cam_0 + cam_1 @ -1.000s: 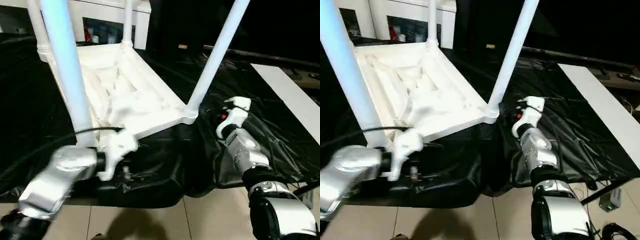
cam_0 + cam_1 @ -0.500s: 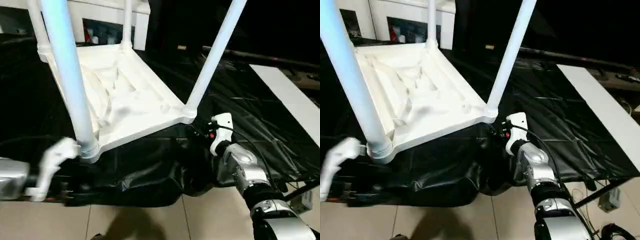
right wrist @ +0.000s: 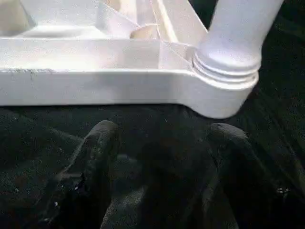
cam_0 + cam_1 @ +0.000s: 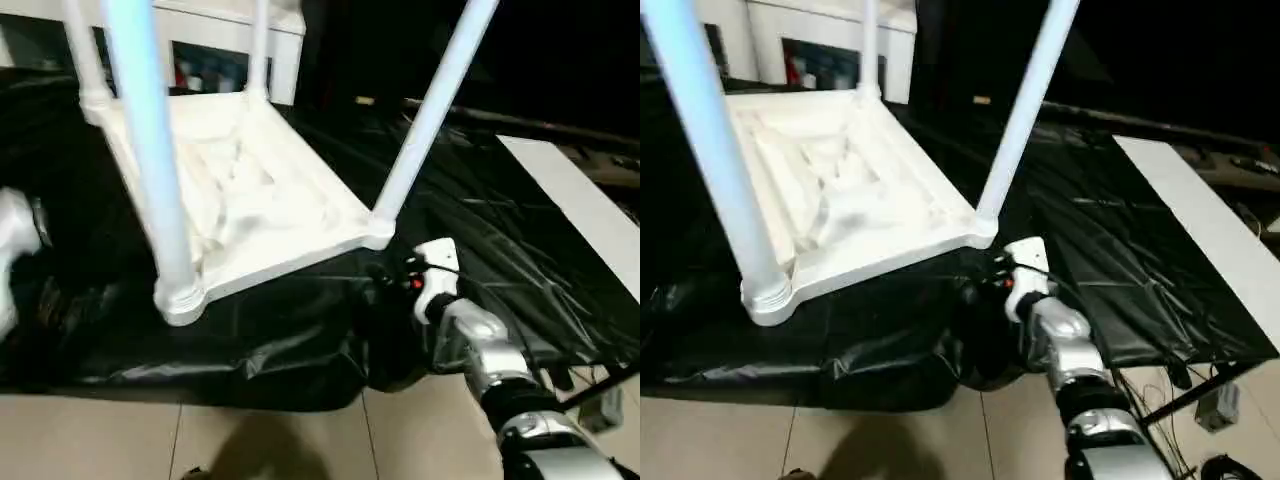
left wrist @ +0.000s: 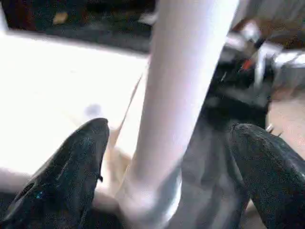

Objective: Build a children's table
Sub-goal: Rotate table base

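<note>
The children's table (image 4: 260,190) lies upside down on the black-sheeted work table, its ribbed underside facing up. Its pale tube legs stand in the corner sockets: a near-left leg (image 4: 150,150), a near-right leg (image 4: 425,120) and two far legs. My left gripper (image 5: 170,129) is open, with the near-left leg (image 5: 181,95) standing ahead between its spread fingers and apart from them. The left gripper's white housing (image 4: 12,235) shows at the far left. My right gripper (image 3: 164,136) is open and empty on the sheet, just short of the near-right corner socket (image 3: 228,81).
A white glass-door cabinet (image 4: 230,30) stands behind the table. A long white board (image 4: 580,210) lies on the sheet at the right. The black sheet (image 4: 300,340) hangs crumpled over the work table's front edge above the tiled floor (image 4: 150,440).
My left arm has drawn back leftwards from the near-left leg to the picture's edge. My right gripper has come down and in towards the near-right corner socket.
</note>
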